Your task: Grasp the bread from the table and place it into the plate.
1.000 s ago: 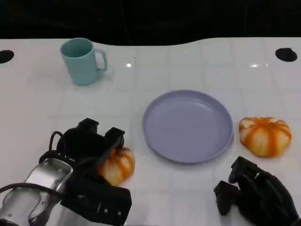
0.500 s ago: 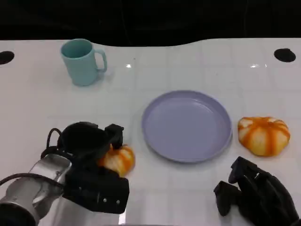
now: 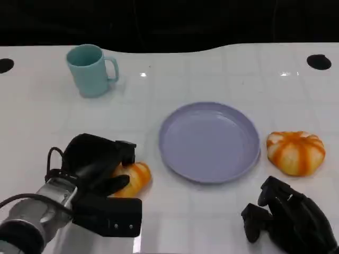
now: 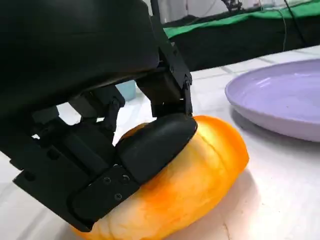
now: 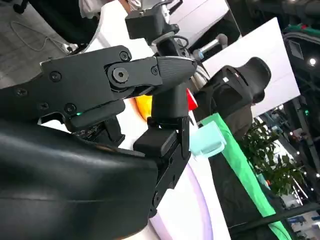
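Observation:
An orange-and-white bread (image 3: 136,177) lies on the white table at the lower left, just left of the lilac plate (image 3: 209,142). My left hand (image 3: 98,161) sits over it and hides its left half. In the left wrist view the fingers (image 4: 150,145) press down on top of the bread (image 4: 205,170), which rests on the table, with the plate (image 4: 280,95) beyond it. A second, striped bread (image 3: 295,152) lies right of the plate. My right hand (image 3: 288,219) hovers near the table's front right edge, holding nothing, its fingers (image 5: 165,75) apart.
A teal mug (image 3: 90,70) stands at the back left. Two dark round holes (image 3: 318,61) mark the table's far corners. Bare white table lies between the mug, the plate and my hands.
My left hand has closed over the left bread, covering more of it. The plate, the right bread and my right hand have stayed put.

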